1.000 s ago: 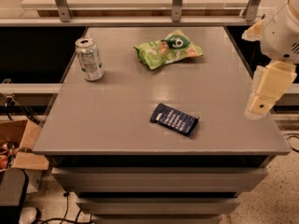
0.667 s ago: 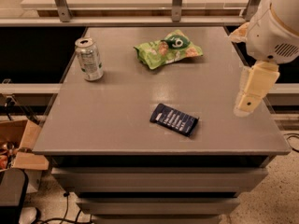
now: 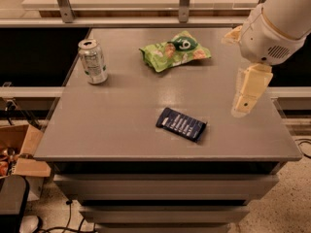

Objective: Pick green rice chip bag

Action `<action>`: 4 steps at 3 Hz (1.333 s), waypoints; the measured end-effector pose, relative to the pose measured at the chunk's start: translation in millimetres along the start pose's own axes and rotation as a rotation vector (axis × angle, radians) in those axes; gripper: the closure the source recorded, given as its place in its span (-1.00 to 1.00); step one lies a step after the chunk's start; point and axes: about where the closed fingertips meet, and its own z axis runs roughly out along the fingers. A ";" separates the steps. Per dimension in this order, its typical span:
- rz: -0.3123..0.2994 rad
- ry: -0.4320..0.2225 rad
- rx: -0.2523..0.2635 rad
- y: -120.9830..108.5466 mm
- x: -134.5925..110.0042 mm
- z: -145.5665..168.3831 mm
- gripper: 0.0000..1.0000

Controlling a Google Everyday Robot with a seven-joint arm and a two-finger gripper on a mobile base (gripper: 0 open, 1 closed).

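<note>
The green rice chip bag (image 3: 175, 51) lies flat at the back middle of the grey table (image 3: 121, 125). It is a crinkly light-green pouch with a dark green round logo. My gripper (image 3: 247, 97) hangs from the white arm above the table's right side. It is to the right of the bag and nearer the front, well apart from it. It holds nothing that I can see.
A silver drink can (image 3: 93, 61) stands upright at the back left. A flat dark blue packet (image 3: 181, 124) lies near the front middle. Metal rails (image 3: 146, 21) run behind the table. A cardboard box (image 3: 17, 149) and cables sit on the floor at left.
The arm and gripper have moved left, from past the table's right edge to over its right side, and closer to the bag. The objects on the table have not moved.
</note>
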 end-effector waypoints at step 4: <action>-0.330 -0.085 -0.033 -97.3 -99.6 96.9 -1.00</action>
